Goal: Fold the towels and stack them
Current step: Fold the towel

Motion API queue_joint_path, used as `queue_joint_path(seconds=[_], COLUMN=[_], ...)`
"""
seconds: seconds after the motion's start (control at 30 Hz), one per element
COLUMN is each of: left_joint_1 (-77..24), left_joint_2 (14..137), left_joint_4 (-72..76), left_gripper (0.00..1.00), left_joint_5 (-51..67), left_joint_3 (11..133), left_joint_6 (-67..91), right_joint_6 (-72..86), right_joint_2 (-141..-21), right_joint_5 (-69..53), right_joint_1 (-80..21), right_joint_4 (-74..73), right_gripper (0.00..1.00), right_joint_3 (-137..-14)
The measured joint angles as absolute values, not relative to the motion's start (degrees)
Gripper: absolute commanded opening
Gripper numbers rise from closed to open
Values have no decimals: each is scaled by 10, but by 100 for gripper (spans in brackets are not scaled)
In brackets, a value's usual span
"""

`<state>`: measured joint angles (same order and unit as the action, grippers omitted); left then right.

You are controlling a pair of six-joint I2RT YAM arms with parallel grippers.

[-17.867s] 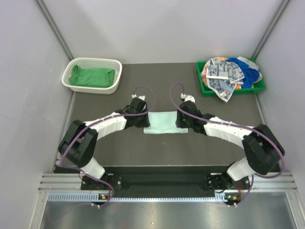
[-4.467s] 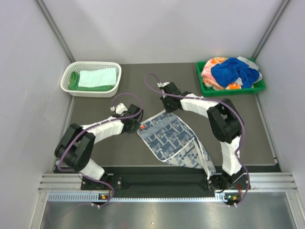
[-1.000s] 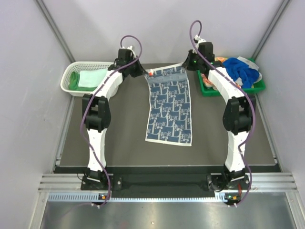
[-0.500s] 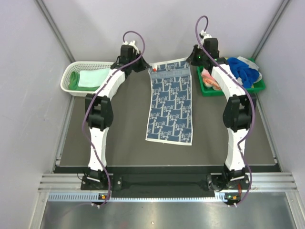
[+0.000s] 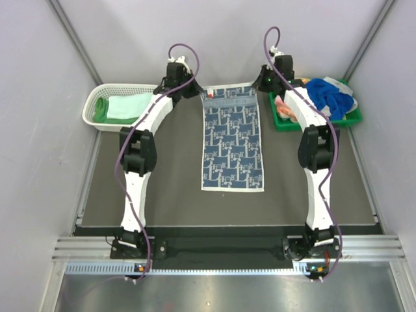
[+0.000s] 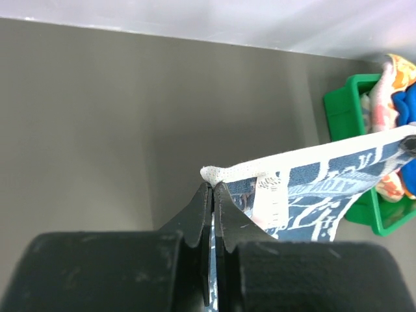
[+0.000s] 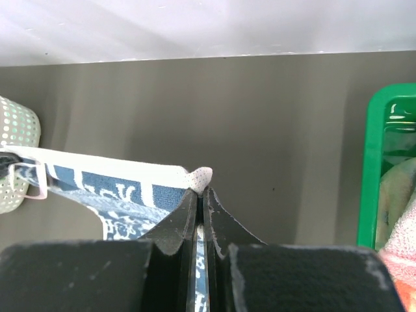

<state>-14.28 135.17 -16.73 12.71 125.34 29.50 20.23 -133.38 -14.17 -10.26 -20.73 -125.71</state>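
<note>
A grey-blue towel with a white print lies stretched lengthwise down the middle of the table. My left gripper (image 5: 204, 93) is shut on its far left corner (image 6: 218, 174). On the far right corner (image 7: 198, 176) my right gripper (image 5: 257, 86) is shut too, and the far edge hangs taut between them, lifted off the table. A folded pale mint towel (image 5: 129, 105) rests on a bright green one (image 5: 99, 112) in the basket. The royal blue towel (image 5: 330, 95) and an orange-pink print towel (image 5: 286, 107) lie crumpled in the tray.
The white mesh basket (image 5: 123, 87) stands at the far left, the green plastic tray (image 5: 316, 121) at the far right. Grey walls close in the table at the back and both sides. Both arms reach far out along the towel's sides.
Both grippers have pulled the far edge further back and straightened it. The near end slid up the table, and the towel now lies square instead of slanted.
</note>
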Motion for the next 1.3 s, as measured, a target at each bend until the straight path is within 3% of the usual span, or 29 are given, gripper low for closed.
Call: queue_joint_path(seconds=[0.23,0.9,1.3], left_joint_1=[-143,-228,-267], left_joint_2=[1347,1037,948], left_joint_4=[-155,-66,-47], left_gripper=[0,0,0], left_joint_5=[129,88,68], left_joint_3=[1233,775,611], left_joint_6=[289,269,281], right_joint_6=[207,244,278], right_joint_2=[-1304,-913,-774], right_joint_5=[-143,-149,-136], right_joint_1=[-102,-108,-139], right_joint_4=[-189,-68,-21], right_gripper=[0,0,0], right_joint_3=[-1203,-643,-445])
